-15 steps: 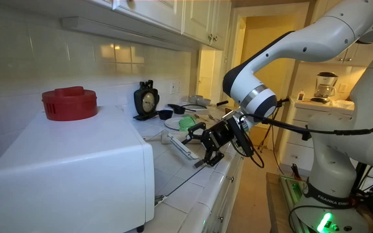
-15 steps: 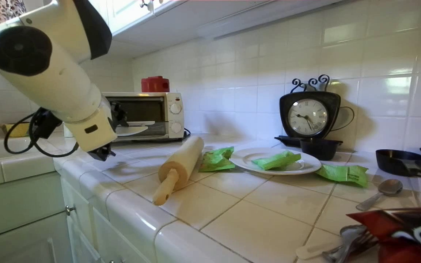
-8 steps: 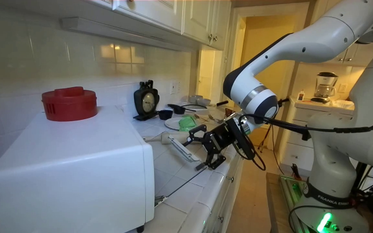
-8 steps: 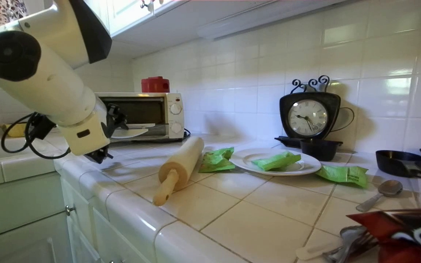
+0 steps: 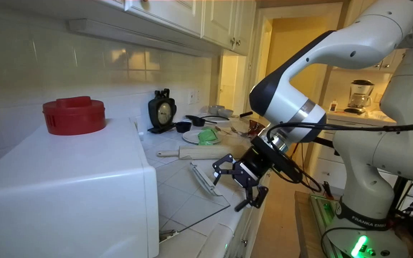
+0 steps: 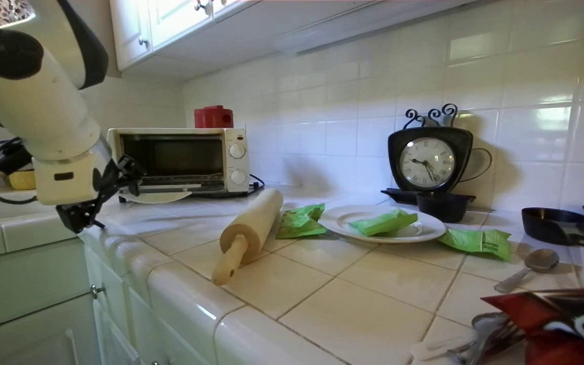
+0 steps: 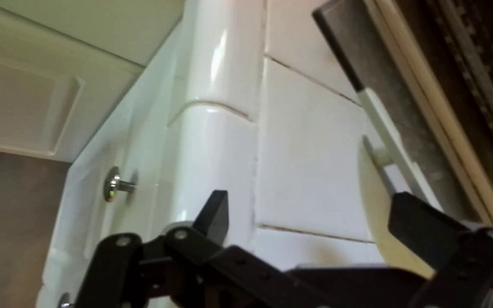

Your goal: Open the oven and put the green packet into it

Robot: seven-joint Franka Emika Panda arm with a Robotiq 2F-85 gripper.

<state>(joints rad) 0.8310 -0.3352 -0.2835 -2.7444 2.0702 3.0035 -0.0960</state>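
Observation:
The white oven stands on the counter; its front shows in an exterior view with the cavity exposed. Its glass door is swung down, near level, with a pale curved handle at its outer edge. My gripper is open and empty, just beyond the handle. In the wrist view one finger overlaps the handle; I cannot tell whether they touch. Three green packets show: left of a plate, on it and right of it.
A rolling pin lies between the oven and the plate. A red container sits on the oven. A clock, black cups, a spoon and a red bag stand beyond. The counter's rounded edge runs along the front.
The door has dropped lower. My gripper has moved down and away from the handle, toward the counter's front edge. The oven has shifted slightly, with the red container on it.

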